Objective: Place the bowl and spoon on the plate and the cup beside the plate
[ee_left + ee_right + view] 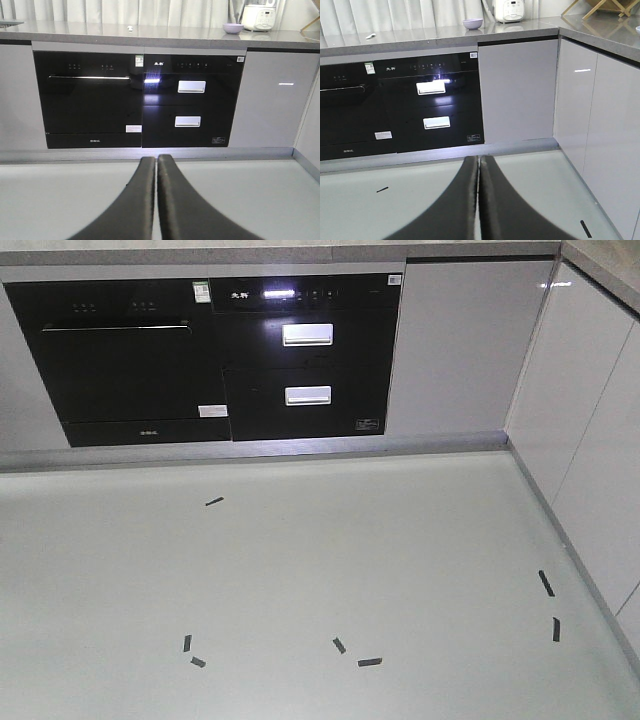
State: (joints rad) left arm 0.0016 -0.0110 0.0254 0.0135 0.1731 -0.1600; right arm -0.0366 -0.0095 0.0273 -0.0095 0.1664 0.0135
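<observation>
The left gripper (pixel 156 160) is closed, its two dark fingers pressed flat together with nothing between them. The right gripper (pixel 478 159) is the same, closed and empty. Both hang low over the pale floor (pixel 300 570), pointing at the cabinet front.

Straight ahead of the left gripper is the seam between the black oven (pixel 90 100) and the stacked drawers (pixel 190 105). Above them runs the grey surface (pixel 175 37), well apart from both grippers and higher than either.

The lavender bowl (pixel 233 28) sits on that surface, up and far to the right of the left gripper, just beside the white rice cooker (pixel 259 15). From the right gripper it lies up and almost dead ahead, only a shade to the left. The spoon (pixel 130 28) is a small white fleck on the same surface, up and slightly left of the left gripper and far left of the right one. It is too small to read its long axis with confidence.

By these lines the right arm looks better placed for the bowl and the left for the spoon, though both are out of reach for now.

Neither plate nor cup can be made out in any view.
</observation>
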